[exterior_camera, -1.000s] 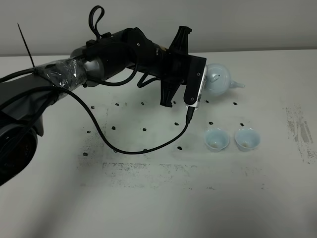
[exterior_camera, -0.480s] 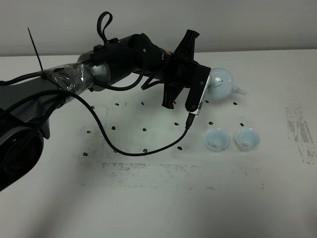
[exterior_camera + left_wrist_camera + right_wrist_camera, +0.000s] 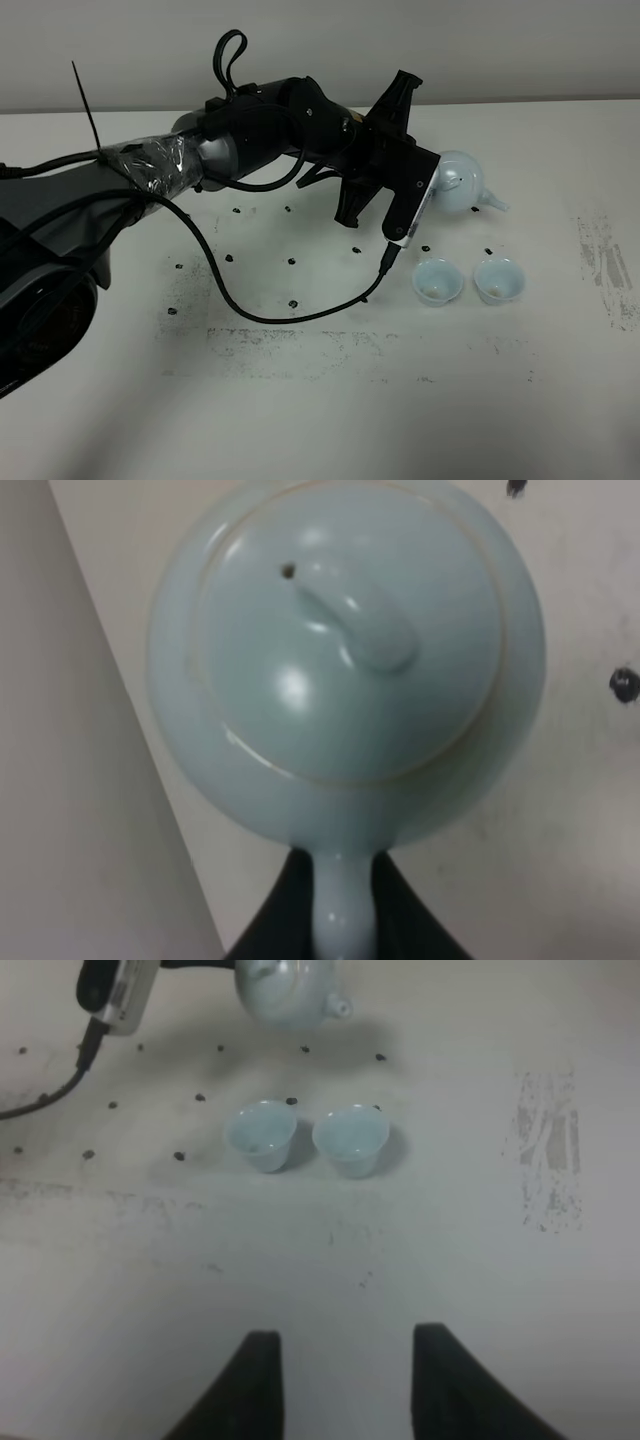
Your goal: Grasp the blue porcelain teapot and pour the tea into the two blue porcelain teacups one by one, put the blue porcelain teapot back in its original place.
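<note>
Under me lies a white table (image 3: pixel 300 430), matte and worn, running back to a plain pale grey wall (image 3: pixel 520 50) — the two meet in a straight line. Small black dots (image 3: pixel 291 262) are scattered across the middle of the top. A grey scuffed patch (image 3: pixel 605 265) marks its right side, and a fainter smudged band (image 3: pixel 300 340) crosses nearer the front. The light is soft and even — shadows stay faint.

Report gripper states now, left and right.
Left gripper: closed on the blue porcelain teapot, at its handle.
Right gripper: open, holding nothing.
</note>
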Available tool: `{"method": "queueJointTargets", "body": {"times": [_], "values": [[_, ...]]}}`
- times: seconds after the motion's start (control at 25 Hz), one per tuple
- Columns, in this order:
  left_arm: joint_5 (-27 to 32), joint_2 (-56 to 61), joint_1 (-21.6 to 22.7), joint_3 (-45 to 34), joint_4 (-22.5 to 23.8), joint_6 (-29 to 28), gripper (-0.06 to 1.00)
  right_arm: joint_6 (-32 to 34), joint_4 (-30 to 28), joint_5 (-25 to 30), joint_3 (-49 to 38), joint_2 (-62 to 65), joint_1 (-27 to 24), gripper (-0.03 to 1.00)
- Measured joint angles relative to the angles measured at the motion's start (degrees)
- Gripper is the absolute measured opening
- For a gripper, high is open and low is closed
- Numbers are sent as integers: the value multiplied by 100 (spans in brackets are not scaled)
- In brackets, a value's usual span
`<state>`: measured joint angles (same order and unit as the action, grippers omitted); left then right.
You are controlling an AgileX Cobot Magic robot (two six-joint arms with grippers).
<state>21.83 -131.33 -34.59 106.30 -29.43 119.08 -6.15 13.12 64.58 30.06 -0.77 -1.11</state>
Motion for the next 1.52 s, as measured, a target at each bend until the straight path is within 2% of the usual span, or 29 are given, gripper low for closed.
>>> {"method": "queueJointTargets", "body": {"times": [0.36, 0.56, 0.8, 1.52], "values": [[26, 0, -127, 0, 524, 0, 4, 0, 7, 0, 0, 0, 0, 30], [30, 0, -134, 0, 590, 0, 4, 0, 9, 0, 0, 0, 0, 30], [37, 0, -231, 0, 1091, 4, 4, 0, 14, 0, 0, 0, 0, 30], [24, 0, -402, 0, 1545, 4, 4, 0, 14, 0, 0, 0, 0, 30]]}}
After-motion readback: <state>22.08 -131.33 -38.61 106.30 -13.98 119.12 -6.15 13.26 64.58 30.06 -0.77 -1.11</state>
